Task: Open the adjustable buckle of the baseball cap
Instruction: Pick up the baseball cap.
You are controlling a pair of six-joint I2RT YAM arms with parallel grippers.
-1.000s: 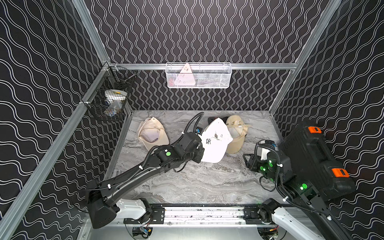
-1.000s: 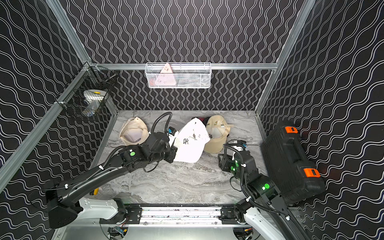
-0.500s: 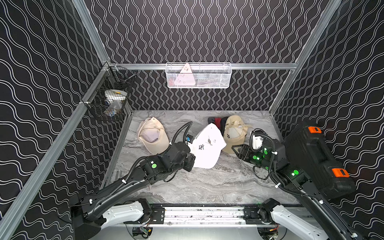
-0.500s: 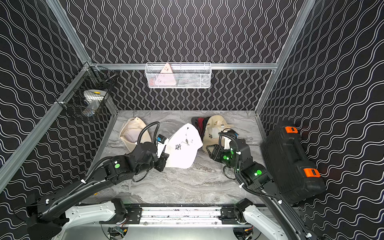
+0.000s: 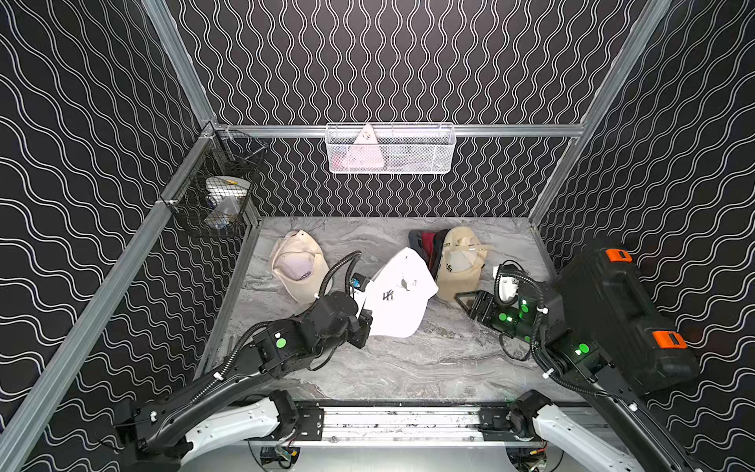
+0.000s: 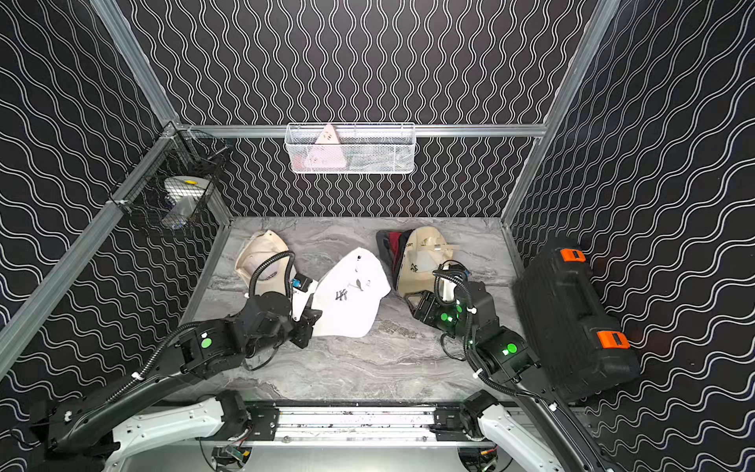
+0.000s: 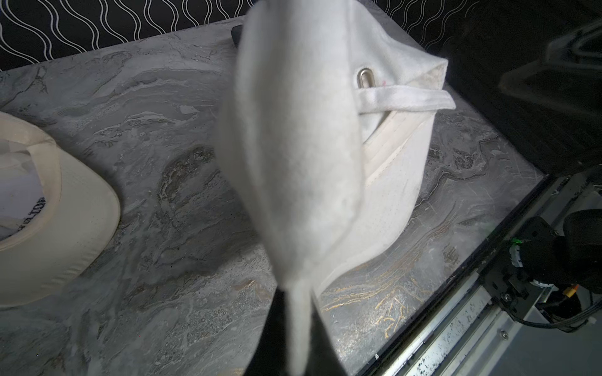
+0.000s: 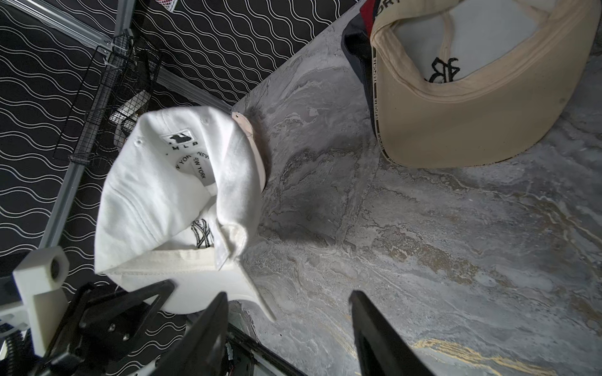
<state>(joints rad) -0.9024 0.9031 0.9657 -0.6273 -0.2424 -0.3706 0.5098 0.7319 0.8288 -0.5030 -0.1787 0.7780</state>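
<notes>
The white baseball cap (image 5: 398, 294) (image 6: 347, 298) hangs tilted over the marble table, lifted by its brim. My left gripper (image 5: 363, 323) (image 6: 308, 325) (image 7: 298, 325) is shut on that brim edge. In the left wrist view the cap's back shows a small metal buckle (image 7: 365, 78) with the white strap (image 7: 404, 97) running out of it. My right gripper (image 5: 470, 302) (image 6: 416, 302) (image 8: 288, 306) stands open to the right of the cap, with nothing between its fingers. The right wrist view looks into the cap's open underside.
A beige cap (image 5: 300, 265) lies upside down at the back left. At the back right a tan cap (image 5: 459, 261) rests on a dark red-and-black one (image 5: 425, 245). A black case (image 5: 613, 310) stands along the right wall. A white wire basket (image 5: 390, 149) and a black mesh basket (image 5: 216, 196) hang on the walls.
My left arm has drawn the white cap to the left and toward the front. My right gripper has moved in toward the cap and opened a little wider.
</notes>
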